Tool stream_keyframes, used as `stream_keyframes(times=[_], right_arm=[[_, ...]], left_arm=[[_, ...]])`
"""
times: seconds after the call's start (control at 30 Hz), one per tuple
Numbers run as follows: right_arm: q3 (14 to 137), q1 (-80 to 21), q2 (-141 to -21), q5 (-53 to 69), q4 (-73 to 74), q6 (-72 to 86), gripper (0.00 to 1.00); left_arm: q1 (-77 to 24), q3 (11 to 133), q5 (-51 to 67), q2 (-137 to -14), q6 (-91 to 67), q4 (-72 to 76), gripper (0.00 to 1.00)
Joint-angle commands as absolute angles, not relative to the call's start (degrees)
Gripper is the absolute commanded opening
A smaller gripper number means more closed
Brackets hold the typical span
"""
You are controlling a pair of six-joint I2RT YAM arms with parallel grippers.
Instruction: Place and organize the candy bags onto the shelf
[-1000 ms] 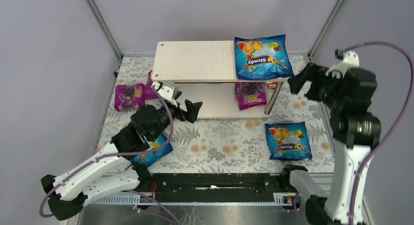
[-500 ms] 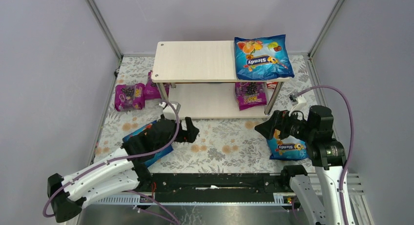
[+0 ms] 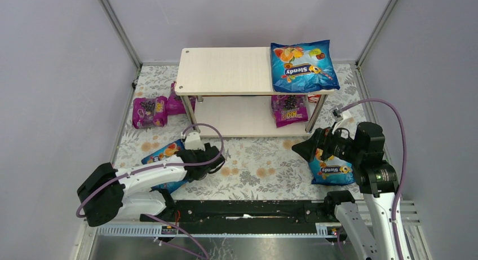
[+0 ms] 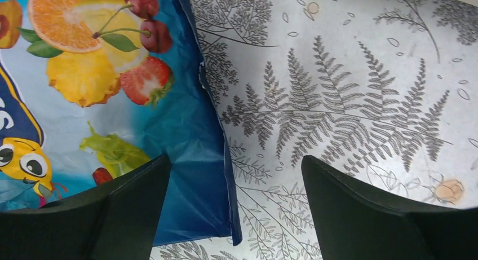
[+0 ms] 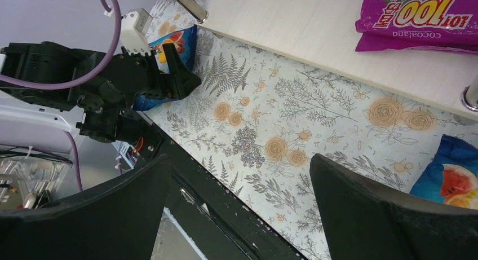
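Three grey walls, floral tablecloth

plain lilac-grey walls enclose my cell across the upper frame; a fern-and-flower printed cloth lies flat at centre frame.

"Slendy" read on upper blue bag and on table-level blue bag; "LOT 100" and "cocoaland" seen, upside down, on magenta bag

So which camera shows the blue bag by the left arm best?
Left wrist view: the blue bag fills its left half, fruit sharp. From above the left arm lies across it; the right wrist view catches a small part.
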State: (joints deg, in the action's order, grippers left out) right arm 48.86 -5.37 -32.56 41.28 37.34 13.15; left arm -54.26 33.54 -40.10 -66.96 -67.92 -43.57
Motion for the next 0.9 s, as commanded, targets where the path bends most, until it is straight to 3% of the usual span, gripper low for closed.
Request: stream_keyframes(times=[0.0, 0.13, 0.27, 0.47, 0.5, 0.67, 0.87], right_arm=[[48.47, -5.97, -32.33, 42.65, 35.02, 13.64, 1.00], [48.26, -5.94, -32.91, 42.45, 35.06, 13.78, 1.00], [48.08, -5.97, -33.81, 41.65, 35.16, 13.97, 1.00], [48.31, -5.97, -36.23, 38.53, 36.05, 15.85, 1.00], [48.34, -5.97, -37.22, 38.14, 36.32, 16.69, 1.00], [45.33, -5.98, -38.83, 39.62, 33.47, 21.10, 1.00], [41.71, -5.95, -38.53, 39.54, 30.27, 25.05, 1.00]], left_arm=[[-54.36, 34.60, -44.77, -68.73, -73.12, -46.36, 0.89], [-54.41, 34.35, -44.32, -69.05, -73.61, -46.29, 0.67], [-54.44, 34.45, -43.60, -68.27, -72.99, -46.23, 0.50], [-55.71, 33.40, -39.13, -65.52, -70.64, -42.94, 0.04], [-56.05, 33.09, -37.86, -64.43, -69.62, -41.49, 0.00], [-57.89, 32.29, -30.47, -60.64, -65.08, -34.42, 0.00], [-65.16, 35.55, -26.18, -64.40, -58.91, -29.13, 0.00]])
